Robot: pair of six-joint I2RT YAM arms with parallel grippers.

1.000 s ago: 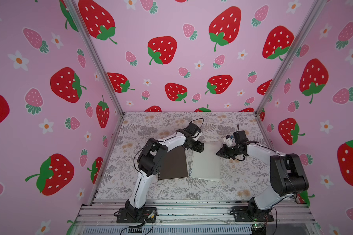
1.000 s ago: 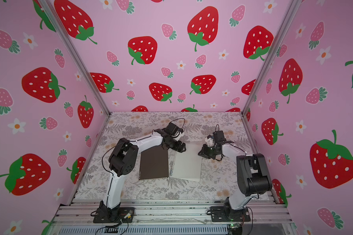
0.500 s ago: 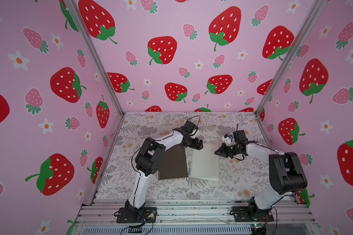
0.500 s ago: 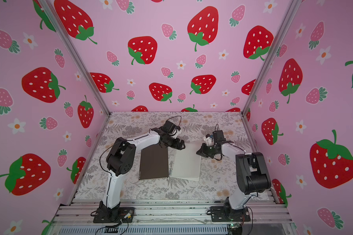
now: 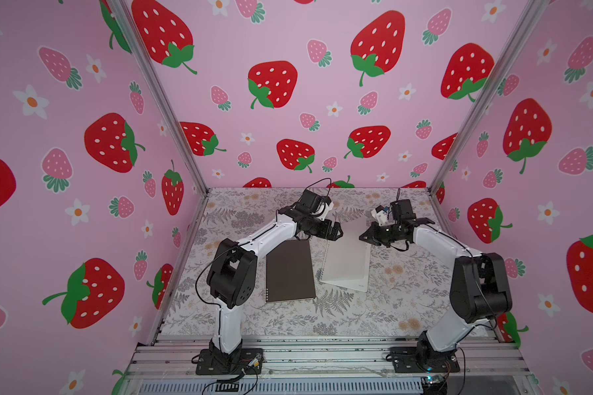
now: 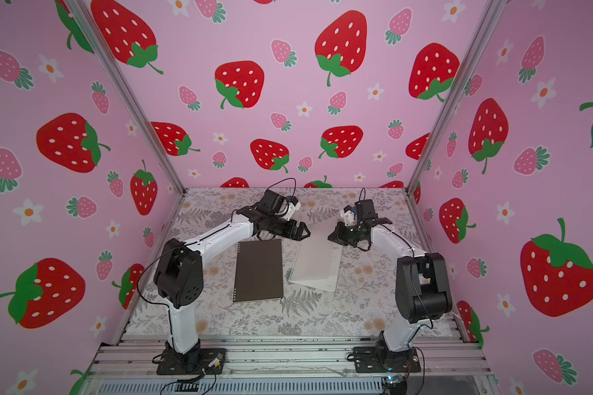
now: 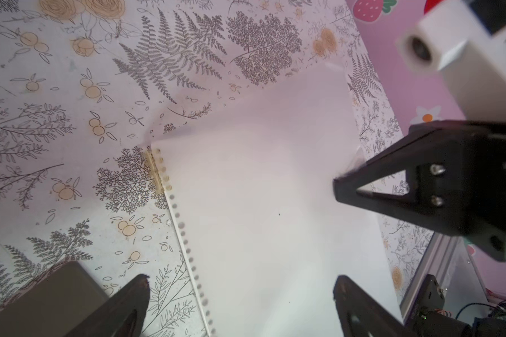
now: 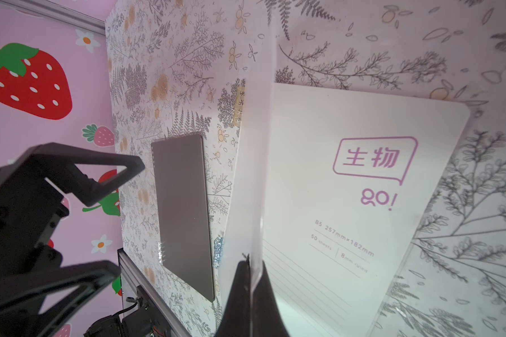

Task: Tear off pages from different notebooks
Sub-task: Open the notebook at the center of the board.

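Two notebooks lie side by side on the floral table. The dark brown-grey notebook (image 5: 290, 270) (image 6: 259, 270) (image 8: 181, 210) is closed. Beside it lies the cream notebook (image 8: 348, 131) (image 5: 358, 285) with a boxed label. A thin white page (image 7: 260, 204) (image 5: 346, 253) (image 8: 246, 175) with punched holes along one edge is raised off it. My right gripper (image 5: 361, 238) (image 8: 250, 262) (image 7: 336, 186) is shut on that page's free edge. My left gripper (image 5: 338, 233) (image 7: 240, 283) (image 8: 126, 218) hangs open over the page's holed edge, holding nothing.
Pink strawberry walls close in the table on three sides, with metal posts (image 5: 466, 126) in the back corners. An aluminium rail (image 5: 322, 355) runs along the front edge, where both arm bases are bolted.
My left gripper has opened fully. My right gripper has finished closing on the page's edge, and both hands have shifted slightly toward the back.
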